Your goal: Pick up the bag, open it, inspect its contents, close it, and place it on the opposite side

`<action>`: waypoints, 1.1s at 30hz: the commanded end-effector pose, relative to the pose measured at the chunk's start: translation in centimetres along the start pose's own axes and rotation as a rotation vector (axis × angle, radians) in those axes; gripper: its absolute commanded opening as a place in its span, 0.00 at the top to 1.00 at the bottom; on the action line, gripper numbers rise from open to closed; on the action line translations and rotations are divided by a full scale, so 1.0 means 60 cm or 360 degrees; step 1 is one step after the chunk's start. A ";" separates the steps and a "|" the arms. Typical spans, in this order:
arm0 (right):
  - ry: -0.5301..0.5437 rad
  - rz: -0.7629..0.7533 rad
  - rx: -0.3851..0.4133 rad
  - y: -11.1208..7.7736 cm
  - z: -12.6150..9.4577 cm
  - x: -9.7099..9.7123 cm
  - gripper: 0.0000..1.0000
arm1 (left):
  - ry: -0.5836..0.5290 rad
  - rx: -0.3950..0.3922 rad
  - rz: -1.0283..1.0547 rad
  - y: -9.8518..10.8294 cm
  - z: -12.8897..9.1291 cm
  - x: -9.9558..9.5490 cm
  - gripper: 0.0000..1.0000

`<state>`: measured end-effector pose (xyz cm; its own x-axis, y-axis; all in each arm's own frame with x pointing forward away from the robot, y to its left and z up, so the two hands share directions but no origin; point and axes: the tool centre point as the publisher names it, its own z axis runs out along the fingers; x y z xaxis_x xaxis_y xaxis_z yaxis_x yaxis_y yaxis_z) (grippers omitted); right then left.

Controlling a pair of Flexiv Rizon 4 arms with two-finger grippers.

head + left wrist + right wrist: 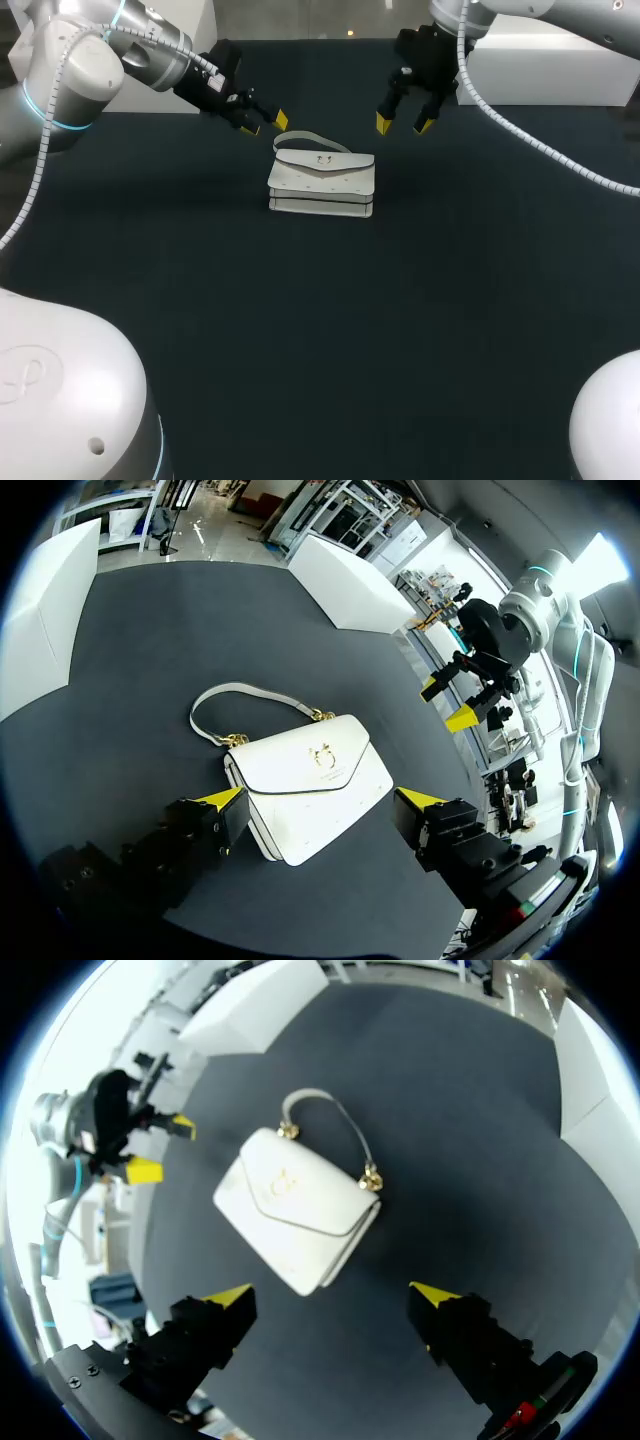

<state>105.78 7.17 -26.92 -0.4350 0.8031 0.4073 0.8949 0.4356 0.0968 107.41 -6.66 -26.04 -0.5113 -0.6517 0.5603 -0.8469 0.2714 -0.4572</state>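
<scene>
A small white handbag (321, 183) with a closed flap, gold clasp and thin strap (300, 138) lies on the dark table, a little behind its middle. My left gripper (264, 123) hangs open just behind the bag's left end, nothing between its fingers. My right gripper (404, 123) hangs open behind the bag's right end, also empty. In the left wrist view the bag (309, 782) lies ahead of and between the spread tips of the left gripper (324, 800), with the right gripper (446, 704) beyond. The right wrist view shows the bag (297, 1206) ahead of the right gripper (333, 1295).
White blocks (555, 65) stand at the table's back right, with another (190, 22) at the back left. The dark tabletop (330, 330) stretches wide in front of the bag and to both sides.
</scene>
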 end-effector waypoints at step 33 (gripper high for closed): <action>0.0721 0.0751 -0.0369 0.000 0.061 -0.016 0.00 | 0.0741 -0.0167 -0.0804 0.010 0.046 -0.066 0.00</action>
<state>106.88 7.84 -29.96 0.0521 0.6338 0.7718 0.9986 -0.0233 -0.0484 107.58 -6.09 -29.01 -0.0568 -0.5012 0.8635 -0.9981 0.0087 -0.0607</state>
